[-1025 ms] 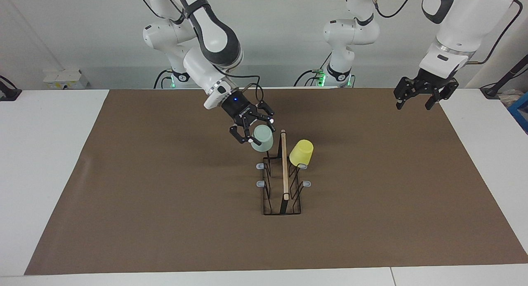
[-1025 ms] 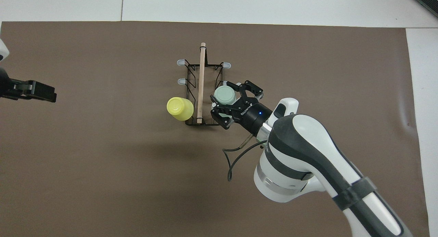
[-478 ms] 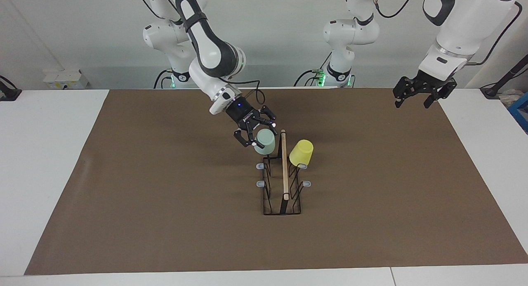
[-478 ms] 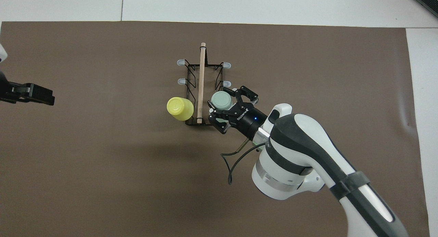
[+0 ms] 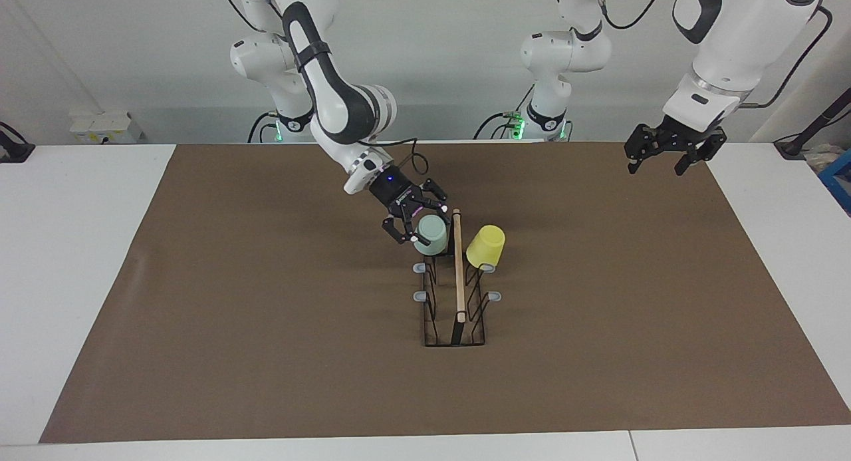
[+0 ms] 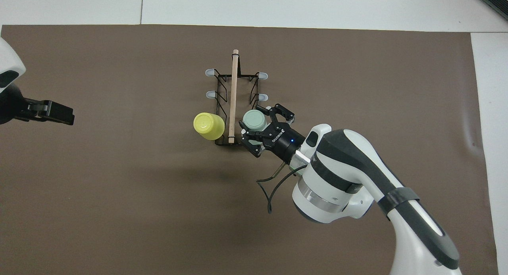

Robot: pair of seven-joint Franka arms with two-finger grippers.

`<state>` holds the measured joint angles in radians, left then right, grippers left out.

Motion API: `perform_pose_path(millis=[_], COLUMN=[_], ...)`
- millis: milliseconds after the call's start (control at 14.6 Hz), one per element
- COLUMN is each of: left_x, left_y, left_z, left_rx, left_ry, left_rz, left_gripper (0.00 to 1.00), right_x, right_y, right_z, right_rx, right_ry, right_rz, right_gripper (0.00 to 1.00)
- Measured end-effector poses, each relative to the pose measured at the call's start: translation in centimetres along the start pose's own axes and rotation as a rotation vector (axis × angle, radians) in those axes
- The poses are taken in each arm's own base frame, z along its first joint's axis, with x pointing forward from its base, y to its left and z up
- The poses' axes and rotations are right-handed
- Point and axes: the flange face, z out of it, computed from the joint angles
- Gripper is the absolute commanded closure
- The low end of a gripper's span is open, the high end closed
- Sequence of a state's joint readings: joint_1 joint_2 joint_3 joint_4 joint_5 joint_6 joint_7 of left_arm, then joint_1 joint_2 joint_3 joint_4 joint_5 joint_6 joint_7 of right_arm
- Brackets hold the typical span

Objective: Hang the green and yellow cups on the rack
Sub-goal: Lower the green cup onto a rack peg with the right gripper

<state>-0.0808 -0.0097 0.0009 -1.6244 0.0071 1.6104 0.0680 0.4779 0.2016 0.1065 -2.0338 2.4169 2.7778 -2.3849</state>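
Note:
The rack stands mid-table, its wooden rod running away from the robots. The yellow cup hangs upside down on the peg nearest the robots, on the side toward the left arm; it also shows in the overhead view. My right gripper is shut on the upturned mint green cup and holds it low over the peg nearest the robots on the rack's side toward the right arm, close beside the rod. That peg is hidden under the cup. My left gripper is open and empty, raised over the left arm's end of the table.
A brown mat covers most of the white table. Several grey-tipped pegs of the rack are bare. The right arm's cable loops under its wrist.
My right gripper has lowered the green cup and brought it closer to the rod, onto the rack's near end. My left gripper has drifted slightly.

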Motion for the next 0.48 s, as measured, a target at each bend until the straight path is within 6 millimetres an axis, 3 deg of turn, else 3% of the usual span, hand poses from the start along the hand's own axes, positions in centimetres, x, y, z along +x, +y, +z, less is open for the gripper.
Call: perform_pose_path(millis=[478], left_x=[0.0], left_y=[0.2], left_z=[0.2], left_rx=[0.000], left_ry=[-0.002], left_rz=[0.003], left_gripper=[0.00], right_x=[-2.1], right_y=[-0.1], right_z=[0.7], right_rx=[0.014], right_ry=[0.044], right_rz=[0.015], right_gripper=[1.00])
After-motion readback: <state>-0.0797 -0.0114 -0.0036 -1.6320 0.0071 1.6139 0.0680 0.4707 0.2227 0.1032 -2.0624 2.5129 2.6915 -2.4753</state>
